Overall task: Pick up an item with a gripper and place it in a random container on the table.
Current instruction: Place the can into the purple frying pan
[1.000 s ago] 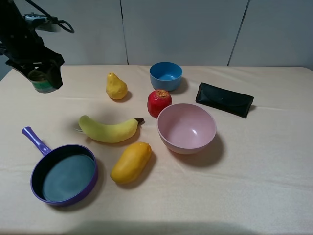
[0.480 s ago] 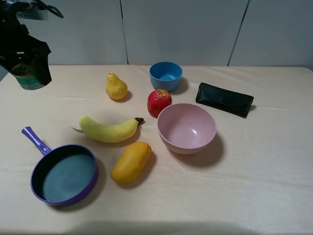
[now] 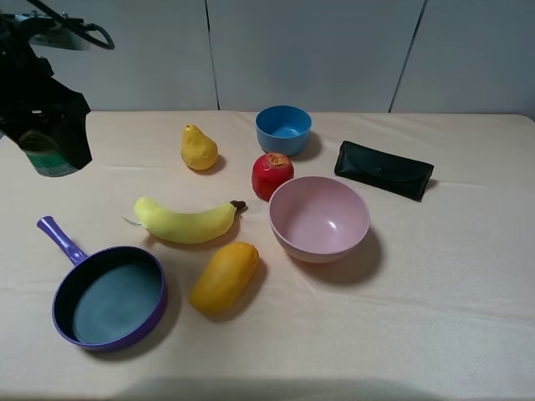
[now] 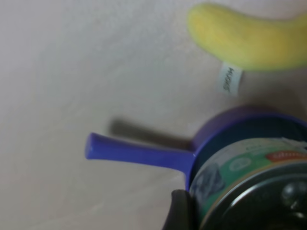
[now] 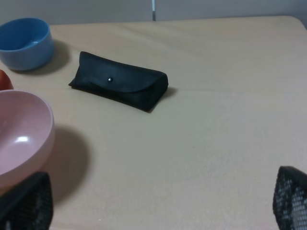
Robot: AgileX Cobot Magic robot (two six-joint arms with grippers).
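Plainly, the only writing in view is out of focus: the small round tin can with its green-and-white label carries a red oval with pale lettering that cannot be read, and the white tag on the long yellow banana bears dark letters too blurred to make out. The left gripper, black with a trailing cable, is clamped around this can and holds it in the air above the beige cloth-covered desk, beyond the handle end of the purple frying pan. In the left wrist view the can overlaps the pan's rim, with the purple handle jutting out beside it. The pan shows only its dark teal-grey inside. On the pan's side away from the handle lies a yellow-orange mango, with the banana just beyond pan and mango. Farther from the pan stands a large pink bowl, its smooth inside bare but for a glint, and past it a red pomegranate, a small blue bowl, bare inside as far as shows, a yellow pear and a black soft case. The right gripper stands wide, its meshed fingertips far apart with bare desk between them, well away from the pan.
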